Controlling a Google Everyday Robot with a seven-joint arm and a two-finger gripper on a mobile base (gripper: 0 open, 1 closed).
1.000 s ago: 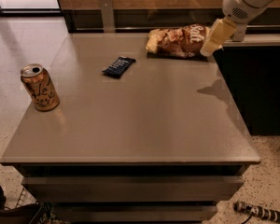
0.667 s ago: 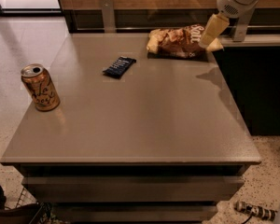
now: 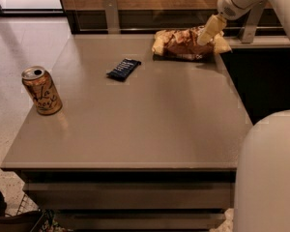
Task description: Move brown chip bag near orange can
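Orange can (image 3: 42, 92) stands upright way off to the left of the end effector (image 3: 208, 33), by the tabletop's (image 3: 150, 124) left edge. A small dark-blue wrapped bar (image 3: 123, 68) lies between them, about midway. The brown chip bag (image 3: 181, 43) sits right under the end effector, which hangs over the bag's right end. Can't tell if it's gripping or spread.

We read dark cursive "LaCroix" on the orange can (image 3: 42, 91), at 9 o'clock on the table (image 3: 150, 129). At 1 o'clock, the gripper (image 3: 206, 36) hovers above the brown chip bag (image 3: 179, 45), whose lettering we cannot read.
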